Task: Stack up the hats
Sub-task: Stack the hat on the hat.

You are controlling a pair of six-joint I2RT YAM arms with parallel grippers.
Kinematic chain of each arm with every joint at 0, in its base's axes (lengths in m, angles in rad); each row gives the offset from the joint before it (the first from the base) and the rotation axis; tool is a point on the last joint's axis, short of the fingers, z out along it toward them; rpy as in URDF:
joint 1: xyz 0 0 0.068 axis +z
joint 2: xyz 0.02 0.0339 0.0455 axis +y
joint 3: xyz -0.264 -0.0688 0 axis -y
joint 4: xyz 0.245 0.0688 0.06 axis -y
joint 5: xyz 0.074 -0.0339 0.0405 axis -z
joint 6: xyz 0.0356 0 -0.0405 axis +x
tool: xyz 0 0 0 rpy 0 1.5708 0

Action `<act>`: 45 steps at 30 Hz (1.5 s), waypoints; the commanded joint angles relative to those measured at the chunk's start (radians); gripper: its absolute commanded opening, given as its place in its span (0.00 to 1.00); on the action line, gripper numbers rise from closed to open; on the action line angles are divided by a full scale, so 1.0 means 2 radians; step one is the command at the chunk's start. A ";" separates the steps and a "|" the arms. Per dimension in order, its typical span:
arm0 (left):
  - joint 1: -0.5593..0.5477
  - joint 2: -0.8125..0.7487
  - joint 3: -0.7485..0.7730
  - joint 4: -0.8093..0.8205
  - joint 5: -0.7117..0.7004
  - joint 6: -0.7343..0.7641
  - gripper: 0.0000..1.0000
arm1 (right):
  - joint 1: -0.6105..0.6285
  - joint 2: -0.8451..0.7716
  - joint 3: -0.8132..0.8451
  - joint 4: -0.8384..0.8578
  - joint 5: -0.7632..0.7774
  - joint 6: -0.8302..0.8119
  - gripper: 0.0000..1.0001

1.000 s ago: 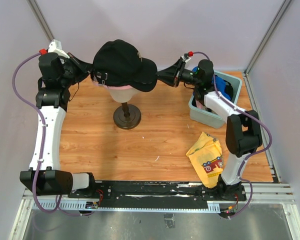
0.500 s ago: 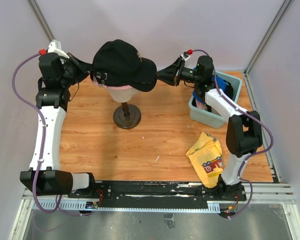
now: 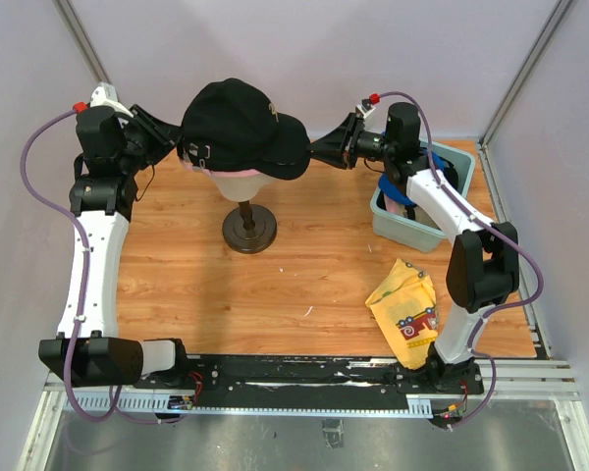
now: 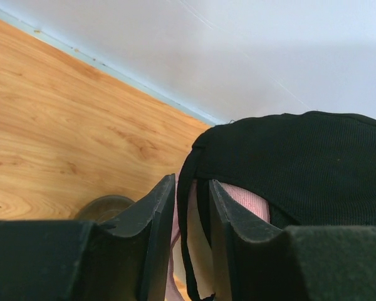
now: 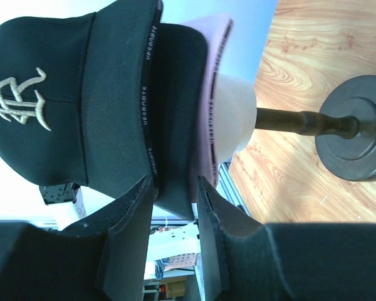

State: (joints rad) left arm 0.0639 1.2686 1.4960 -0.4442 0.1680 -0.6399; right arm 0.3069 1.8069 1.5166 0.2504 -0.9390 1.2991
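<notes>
Black cap (image 3: 238, 123) on top of head (image 5: 235, 113), over pink cap (image 5: 207, 94), pink rim peeking out below the black one. White logo on the black crown, seen from right wrist. Head up on dark stand (image 3: 249, 228), round base on table (image 3: 314, 265), left of centre toward the back.

Left hand (image 4: 191, 188) at the cap's rear, level with it: fingers (image 4: 153, 219) slightly parted, the back edge of black cap loose between them, pink fabric in the slit too.

Right hand (image 5: 174, 185) at the opposite side, on the brim: narrow gap, black brim loose at the fingertips (image 5: 128, 226), pink brim just beside.

Both arms stretched high toward the back wall, one on each side of head.

Blue cap (image 3: 437, 167) in grey bin (image 3: 393, 224) at back right, under right arm. Yellow cloth (image 3: 407, 309) flat on table, near right.
</notes>
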 commanded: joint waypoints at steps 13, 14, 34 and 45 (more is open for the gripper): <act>0.001 -0.020 0.009 -0.029 -0.034 -0.012 0.41 | -0.005 -0.022 0.040 -0.117 0.042 -0.099 0.35; 0.001 -0.021 0.011 -0.029 -0.035 -0.012 0.41 | -0.005 -0.023 0.043 -0.124 0.045 -0.102 0.35; 0.001 -0.027 0.056 -0.023 -0.058 -0.023 0.52 | -0.007 -0.031 0.075 -0.176 0.064 -0.146 0.35; 0.001 -0.094 0.072 0.001 -0.157 -0.028 0.48 | -0.016 -0.058 0.196 -0.376 0.175 -0.305 0.36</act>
State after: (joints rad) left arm 0.0639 1.1488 1.5784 -0.5026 -0.0555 -0.6918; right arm 0.3023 1.7695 1.8156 -0.3161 -0.7231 0.8700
